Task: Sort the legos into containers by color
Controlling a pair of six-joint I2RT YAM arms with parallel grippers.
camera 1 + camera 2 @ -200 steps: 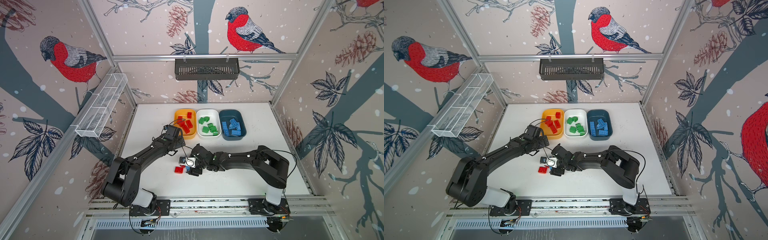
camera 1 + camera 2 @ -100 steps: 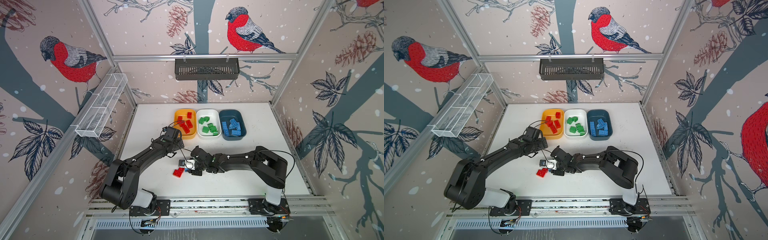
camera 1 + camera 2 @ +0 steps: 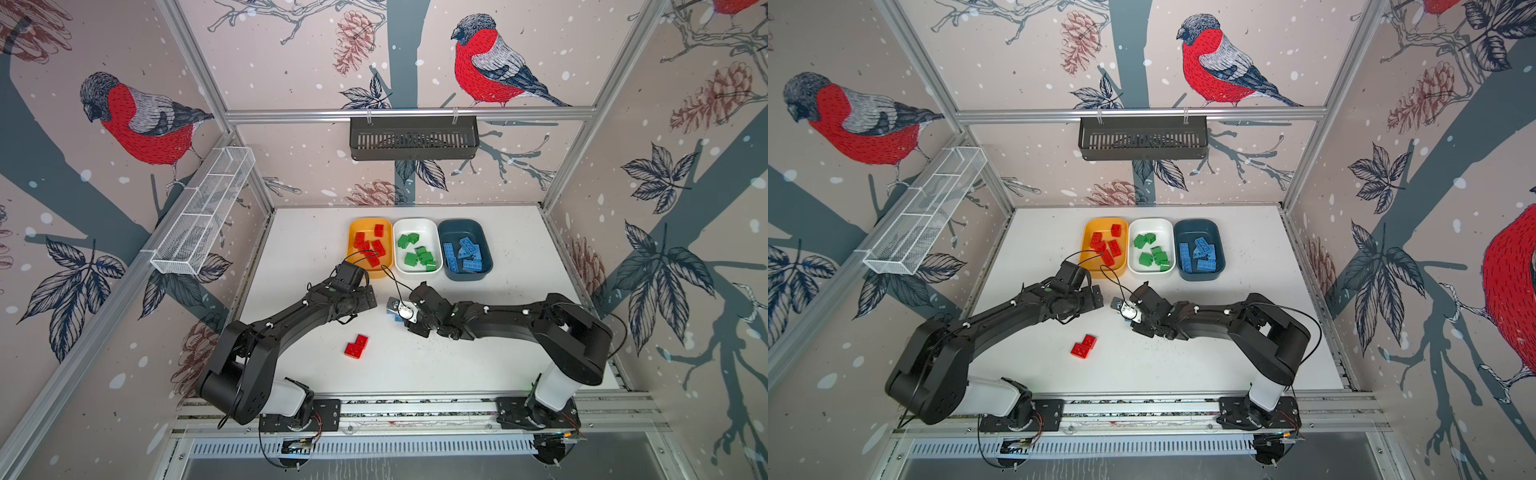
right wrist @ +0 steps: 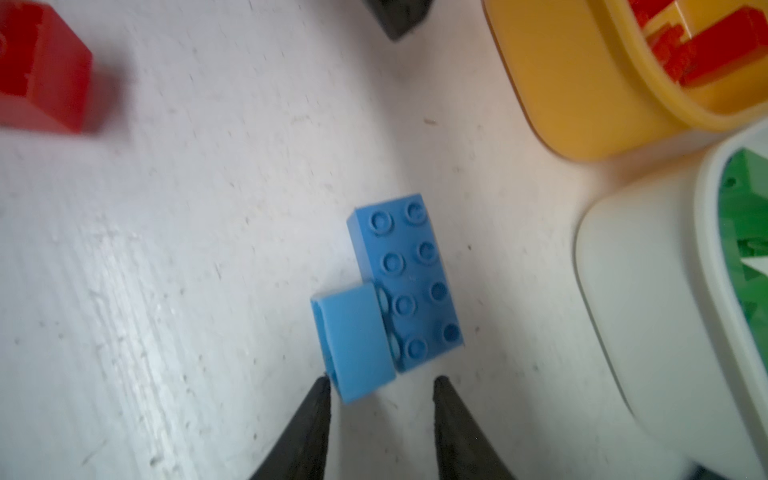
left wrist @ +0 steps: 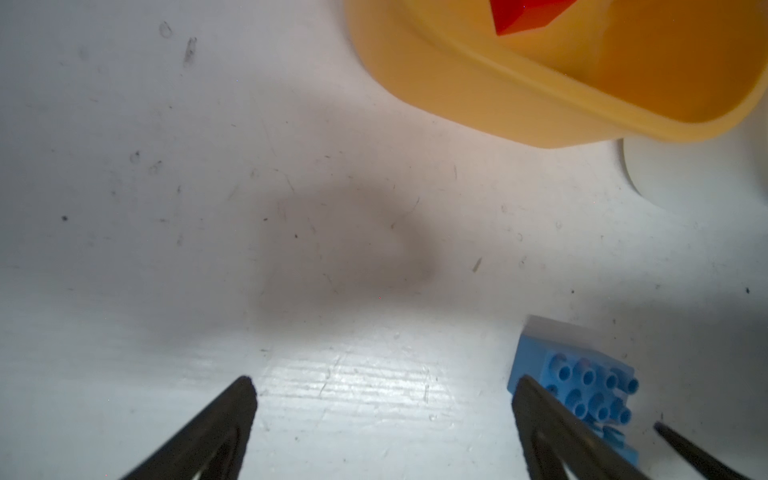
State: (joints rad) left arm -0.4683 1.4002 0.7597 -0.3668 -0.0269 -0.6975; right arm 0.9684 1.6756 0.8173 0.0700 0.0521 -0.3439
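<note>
Three tubs: yellow-orange tub holds red legos, white tub green legos, teal tub blue legos.
Loose on counter: blue bricks; red bricks.
Right hand: fingers apart, tips just short of blue bricks.
Left hand: wide apart, empty, one finger just beside blue bricks.

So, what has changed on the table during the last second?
The right gripper moved away from the two red bricks toward the white tub, and the two light blue bricks went with it; they now lie on the table at its parted fingertips, unclamped. The red bricks turned and shifted a little toward the front left; the left gripper stayed open beside the yellow-orange tub.
</note>
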